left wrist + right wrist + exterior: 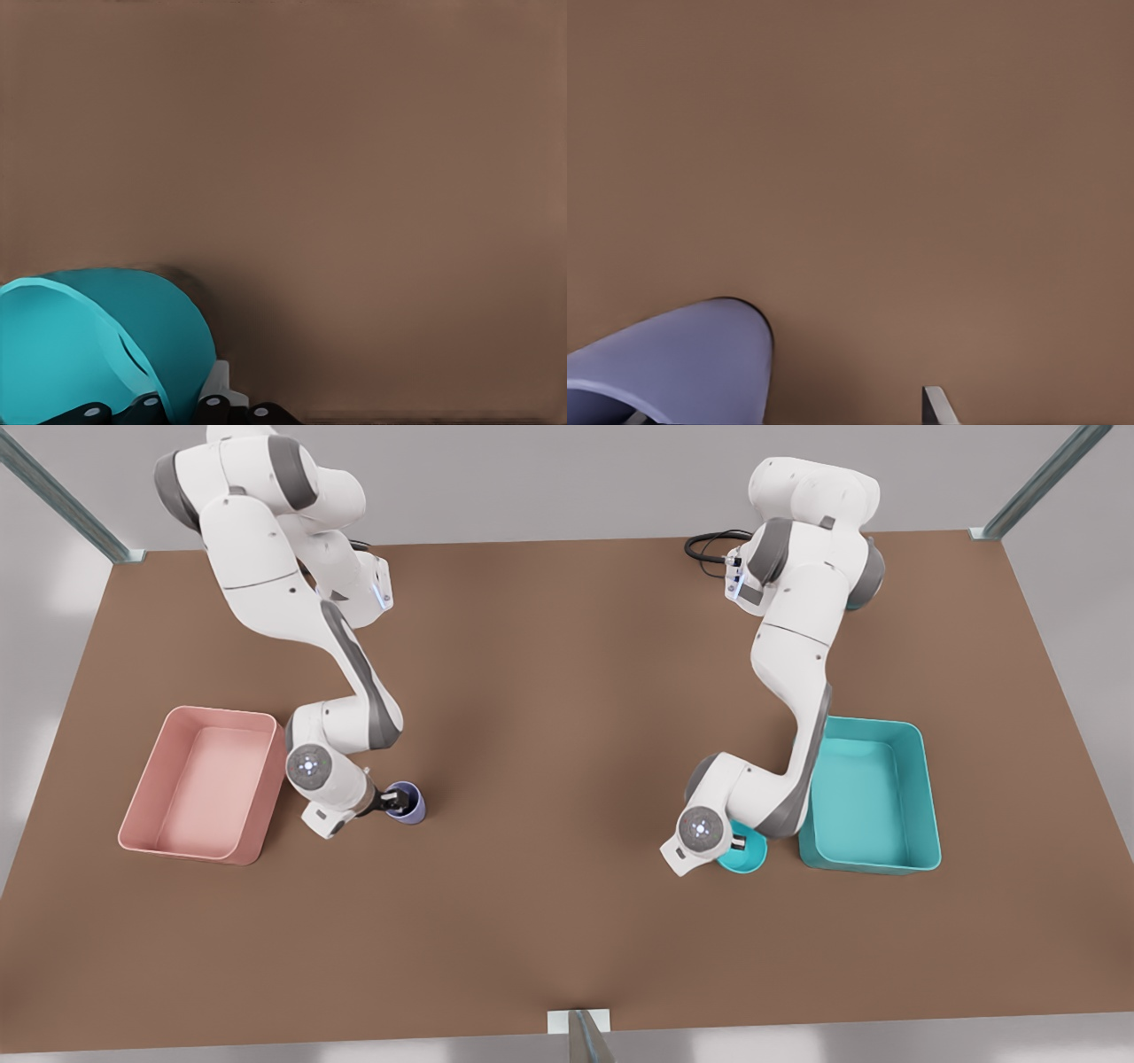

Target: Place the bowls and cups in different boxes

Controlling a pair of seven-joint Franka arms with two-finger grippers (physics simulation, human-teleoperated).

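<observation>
On the brown table (567,797), the left gripper (741,843) is down at the small round teal bowl (747,853), which sits just beside the near corner of the teal rectangular plastic tub (926,797) on the front view's right. In the left wrist view its fingers (215,382) straddle the bowl's wall (168,336), 1 inside and 1 outside, and seem to be pinched on the rim, though the contact itself sits at the frame's edge.

The right gripper (399,801) reaches into the small lavender-purple tapered cup (409,803), standing near the pale pink rectangular plastic tub (146,802) on the front view's left. Its fingers straddle the cup's wall (691,363); 1 fingertip (937,405) stands clear of the cup, so whether they grip it I cannot tell.

Both tubs hold nothing.
</observation>
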